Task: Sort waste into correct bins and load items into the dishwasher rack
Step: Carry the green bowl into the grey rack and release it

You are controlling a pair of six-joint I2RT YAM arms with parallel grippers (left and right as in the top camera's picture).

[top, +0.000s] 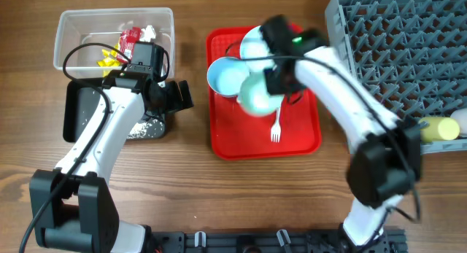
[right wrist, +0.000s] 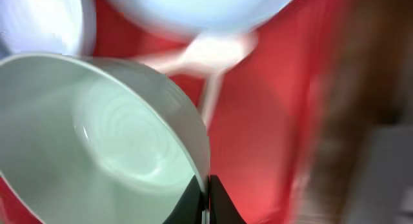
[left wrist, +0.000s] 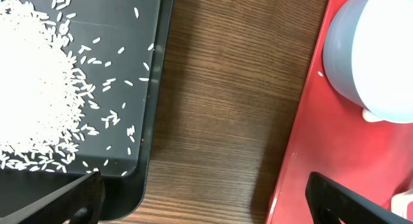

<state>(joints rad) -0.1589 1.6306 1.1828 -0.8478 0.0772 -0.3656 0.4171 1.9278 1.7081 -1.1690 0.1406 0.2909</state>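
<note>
My right gripper (top: 276, 78) (right wrist: 206, 188) is shut on the rim of a light green bowl (top: 257, 97) (right wrist: 116, 133), held tilted over the red tray (top: 226, 140). A light blue bowl (top: 225, 76) (left wrist: 374, 56) and the light blue plate (top: 253, 41) are on the tray. The white fork (top: 276, 127) lies at the tray's front. My left gripper (top: 177, 96) (left wrist: 206, 208) stands open between the black bin (top: 74, 111) (left wrist: 151, 121) and the tray, holding nothing. Rice grains (left wrist: 39, 88) lie in the black bin. Red and yellow wrappers (top: 120, 49) lie in the clear bin (top: 66, 34).
The grey dishwasher rack (top: 408, 49) fills the back right. A yellow cup (top: 436, 128) and a white cup (top: 462, 122) lie on their sides at its front edge. Bare wood (left wrist: 219, 108) separates the black bin from the red tray.
</note>
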